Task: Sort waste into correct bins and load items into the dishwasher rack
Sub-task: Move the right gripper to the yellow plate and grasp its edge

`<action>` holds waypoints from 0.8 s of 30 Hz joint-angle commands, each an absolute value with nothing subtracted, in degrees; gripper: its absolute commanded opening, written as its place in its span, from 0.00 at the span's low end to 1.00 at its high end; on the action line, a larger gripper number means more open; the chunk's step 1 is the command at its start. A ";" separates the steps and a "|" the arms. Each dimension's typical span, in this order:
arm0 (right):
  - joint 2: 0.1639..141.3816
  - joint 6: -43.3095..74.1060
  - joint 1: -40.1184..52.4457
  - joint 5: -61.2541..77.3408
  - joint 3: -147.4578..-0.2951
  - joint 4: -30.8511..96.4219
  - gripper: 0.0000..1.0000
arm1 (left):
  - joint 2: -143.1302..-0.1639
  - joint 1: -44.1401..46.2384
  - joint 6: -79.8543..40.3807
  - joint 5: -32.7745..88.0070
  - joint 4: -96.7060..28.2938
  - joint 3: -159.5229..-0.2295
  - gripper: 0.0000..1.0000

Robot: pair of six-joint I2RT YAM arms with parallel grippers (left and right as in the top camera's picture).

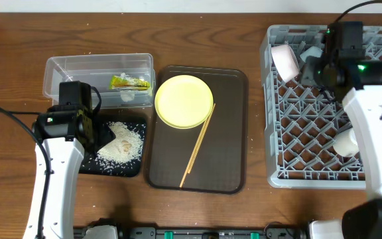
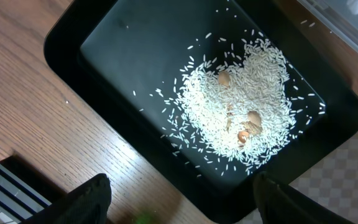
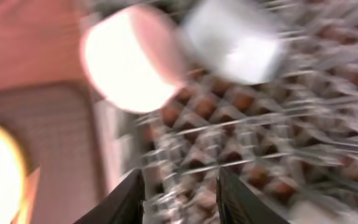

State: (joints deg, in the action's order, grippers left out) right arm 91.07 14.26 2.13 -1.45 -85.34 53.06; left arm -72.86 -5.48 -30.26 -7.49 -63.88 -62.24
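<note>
At the bench's right, grey dishwasher rack, white bowl in its far-left corner. Mid-bench, brown tray bearing yellow plate and chopsticks. Leftward, black tray of rice beneath left pincer, wide open, empty. Over rack, right pincer, partly open, empty.

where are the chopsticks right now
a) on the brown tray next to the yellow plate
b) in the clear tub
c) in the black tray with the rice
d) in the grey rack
a: in the overhead view the chopsticks lie slantwise on the brown tray, just right of the yellow plate.
</note>
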 commanded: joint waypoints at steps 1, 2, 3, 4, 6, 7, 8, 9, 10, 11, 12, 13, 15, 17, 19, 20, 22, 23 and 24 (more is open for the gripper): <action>90.76 8.93 4.49 18.79 -85.47 55.00 0.38 | -72.64 -5.72 -31.18 -8.16 -64.01 -62.11 0.76; 90.87 8.01 5.74 21.52 -85.27 55.42 0.38 | -72.64 -5.72 -31.18 -8.16 -64.01 -62.11 0.76; 91.02 7.64 7.22 22.55 -84.95 55.57 0.38 | -72.64 -5.72 -31.18 -8.16 -64.01 -62.11 0.76; 91.11 7.64 8.60 22.52 -84.62 55.64 0.38 | -72.64 -5.72 -31.18 -8.16 -64.01 -62.11 0.76; 91.66 7.66 11.94 22.26 -83.85 55.40 0.38 | -72.64 -5.72 -31.18 -8.16 -64.01 -62.11 0.76; 92.01 7.73 13.52 21.91 -83.50 55.09 0.39 | -72.64 -5.72 -31.18 -8.16 -64.01 -62.11 0.76; 92.51 8.51 15.29 20.73 -83.07 54.54 0.39 | -72.64 -5.72 -31.18 -8.16 -64.01 -62.11 0.76; 93.08 9.96 17.04 18.96 -82.65 53.65 0.40 | -72.64 -5.72 -31.18 -8.16 -64.01 -62.11 0.76; 93.84 11.55 18.72 17.12 -82.11 52.34 0.40 | -72.64 -5.72 -31.20 -8.16 -64.01 -62.11 0.76; 94.32 12.53 19.92 15.88 -81.73 51.20 0.40 | -72.64 -5.72 -31.18 -8.16 -64.01 -62.11 0.76; 95.24 13.67 21.63 14.22 -81.21 49.32 0.40 | -72.64 -5.72 -31.18 -8.16 -64.01 -62.11 0.76; 96.20 14.76 23.22 12.47 -80.84 47.53 0.40 | -72.64 -5.72 -31.18 -8.16 -64.01 -62.11 0.76; 98.65 17.67 26.00 8.34 -80.58 44.58 0.39 | -72.64 -5.72 -31.18 -8.16 -64.03 -62.11 0.76; 100.86 19.35 27.81 5.63 -80.58 42.68 0.38 | -72.64 -5.72 -31.18 -8.16 -64.03 -62.11 0.76; 103.24 20.58 29.26 4.49 -80.58 40.95 0.38 | -72.64 -5.72 -31.18 -8.16 -64.01 -62.11 0.76; 104.51 21.06 29.85 4.51 -80.58 39.94 0.38 | -72.64 -5.72 -31.18 -8.16 -64.01 -62.11 0.76; 106.83 22.98 30.89 4.51 -80.58 39.00 0.38 | -72.64 -5.72 -31.18 -8.16 -64.01 -62.11 0.76; 108.12 24.38 31.46 4.49 -80.58 38.92 0.38 | -72.64 -5.72 -31.18 -8.16 -64.01 -62.11 0.76; 109.19 25.52 31.92 4.47 -80.58 38.94 0.38 | -72.64 -5.72 -31.18 -8.16 -64.01 -62.11 0.76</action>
